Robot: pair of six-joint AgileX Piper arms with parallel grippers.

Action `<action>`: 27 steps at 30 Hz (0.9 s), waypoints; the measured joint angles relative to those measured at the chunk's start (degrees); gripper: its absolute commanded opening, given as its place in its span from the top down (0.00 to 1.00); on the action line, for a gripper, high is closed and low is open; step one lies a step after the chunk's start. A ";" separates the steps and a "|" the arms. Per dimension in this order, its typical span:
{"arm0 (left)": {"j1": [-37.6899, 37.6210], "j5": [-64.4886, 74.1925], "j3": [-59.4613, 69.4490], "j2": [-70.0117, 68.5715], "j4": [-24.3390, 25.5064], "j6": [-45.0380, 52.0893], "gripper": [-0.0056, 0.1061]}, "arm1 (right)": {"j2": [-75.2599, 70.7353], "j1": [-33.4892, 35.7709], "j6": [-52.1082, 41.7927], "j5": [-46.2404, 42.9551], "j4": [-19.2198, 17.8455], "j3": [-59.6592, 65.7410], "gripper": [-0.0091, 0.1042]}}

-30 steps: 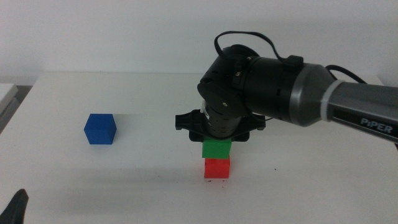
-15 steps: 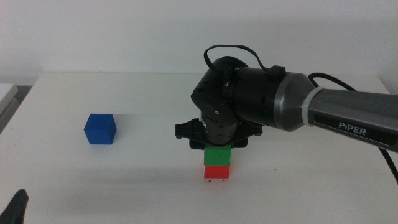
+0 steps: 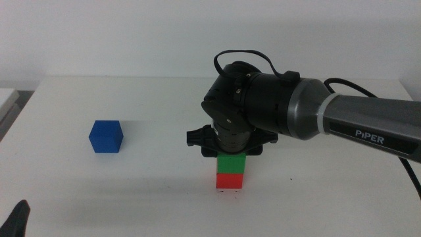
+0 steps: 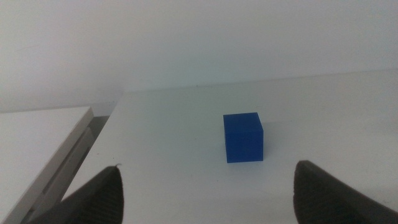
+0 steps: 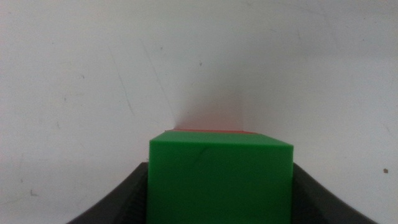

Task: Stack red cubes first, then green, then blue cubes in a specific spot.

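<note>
The red cube (image 3: 229, 180) rests on the white table over the spot, whose black specks (image 3: 230, 191) show at its base. The green cube (image 3: 231, 162) sits squarely on top of it. My right gripper (image 3: 231, 153) comes straight down from above and is shut on the green cube (image 5: 221, 180); in the right wrist view a sliver of the red cube (image 5: 211, 130) shows past it. The blue cube (image 3: 106, 136) stands alone at the left. My left gripper (image 4: 211, 193) waits open at the near left corner and faces the blue cube (image 4: 244, 137).
The table's left edge (image 4: 93, 146) runs close to the blue cube, with a lower white surface (image 4: 37, 137) beyond it. The right arm's dark body (image 3: 289, 108) reaches across the table's right half.
The right gripper has moved down and slightly left, bringing the green cube from just above the red cube to sit flush on it. The blue cube and left arm have not moved.
</note>
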 measured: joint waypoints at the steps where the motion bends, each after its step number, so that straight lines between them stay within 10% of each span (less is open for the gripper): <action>1: 0.00 0.00 0.00 0.00 0.00 0.00 0.11 | 0.00 0.00 0.13 0.00 0.00 0.00 0.91; 9: 0.00 0.00 0.00 0.00 0.00 0.00 0.11 | 0.57 0.00 0.37 -0.33 -0.50 -0.10 0.88; 10: 0.00 0.00 0.00 0.00 0.00 0.00 0.11 | 0.57 0.00 0.37 -0.33 -0.50 -0.10 0.44; 16: 0.00 0.00 0.00 0.00 0.00 0.00 0.11 | 1.63 0.21 0.37 -0.10 -1.91 -0.10 0.12; 27: 0.00 0.00 0.00 0.00 0.00 0.00 0.11 | -26.28 7.06 -9.33 2.76 -10.26 10.04 0.10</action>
